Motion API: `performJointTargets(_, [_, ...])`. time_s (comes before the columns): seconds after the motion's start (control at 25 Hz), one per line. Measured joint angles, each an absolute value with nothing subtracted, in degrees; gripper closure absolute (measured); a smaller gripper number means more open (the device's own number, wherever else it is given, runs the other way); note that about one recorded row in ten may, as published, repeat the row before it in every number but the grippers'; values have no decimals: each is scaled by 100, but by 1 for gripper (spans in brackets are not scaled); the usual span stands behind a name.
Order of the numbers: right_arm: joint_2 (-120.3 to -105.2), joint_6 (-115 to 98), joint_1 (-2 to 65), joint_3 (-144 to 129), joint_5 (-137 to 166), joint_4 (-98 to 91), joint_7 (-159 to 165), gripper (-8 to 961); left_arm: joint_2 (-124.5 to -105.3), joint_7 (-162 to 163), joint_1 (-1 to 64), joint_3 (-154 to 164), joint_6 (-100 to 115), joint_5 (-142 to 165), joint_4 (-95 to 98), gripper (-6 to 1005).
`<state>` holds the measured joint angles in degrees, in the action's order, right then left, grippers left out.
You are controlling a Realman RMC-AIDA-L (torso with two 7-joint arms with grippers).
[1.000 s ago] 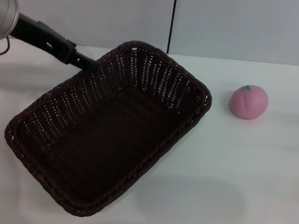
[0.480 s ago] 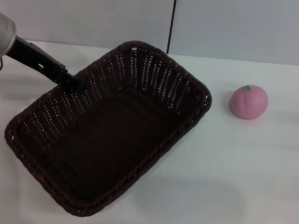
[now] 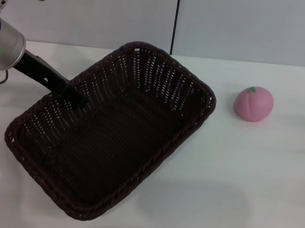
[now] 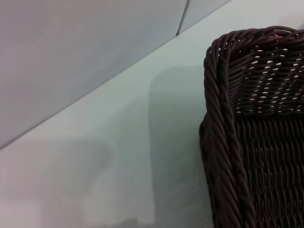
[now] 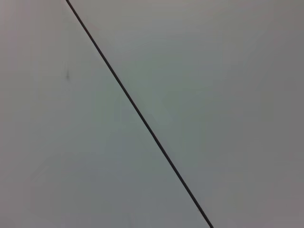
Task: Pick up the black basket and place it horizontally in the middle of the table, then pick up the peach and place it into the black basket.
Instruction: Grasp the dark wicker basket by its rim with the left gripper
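The black basket (image 3: pixel 161 80) lies at a slant on the left half of the white table (image 3: pixel 243 180), one corner pointing to the back. The pink peach (image 3: pixel 254 103) sits alone on the table to the basket's right, well apart from it. My left gripper (image 3: pixel 75 95) reaches in from the upper left and is at the basket's left rim, its dark tip merging with the weave. The left wrist view shows the braided rim (image 4: pixel 223 118) close up with bare table beside it. My right gripper is out of view.
A grey wall with a dark vertical seam (image 3: pixel 175 20) stands behind the table. The right wrist view shows only that wall and the seam (image 5: pixel 137 111). White tabletop lies between the basket and the peach and in front of both.
My left arm has moved down and toward me along the basket's left rim. The basket and the peach have not moved.
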<state>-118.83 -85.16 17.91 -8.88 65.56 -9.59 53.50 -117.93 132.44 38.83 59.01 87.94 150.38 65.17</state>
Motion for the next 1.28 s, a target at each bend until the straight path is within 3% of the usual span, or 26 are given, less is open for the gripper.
performJointTargets(0.08, [-11883,-8497,1792,-886,6556,-958,5344,412,-11795,13221,3885,5906,8788,15038,6522,223])
performJointTargets(0.52, [-11883,-8431,1797,-869,6556,-949,5330,409,-11795,13180,3865,5991,8750,15038,6551,457])
performJointTargets(0.64, [-11883,-8419,1801,-876,6556,-949,5329,408,-11795,13173,3850,6061,8734,15037,6585,706])
performJointTargets(0.88, [-11883,-8418,1796,-865,6556,-933,5327,406,-11806,13031,3718,6082,8702,14953,6990,791])
performJointTargets(1.28, [-11883,-8357,1779,-852,6545,-906,5326,403,-11775,12527,3269,5999,8846,13633,8000,799])
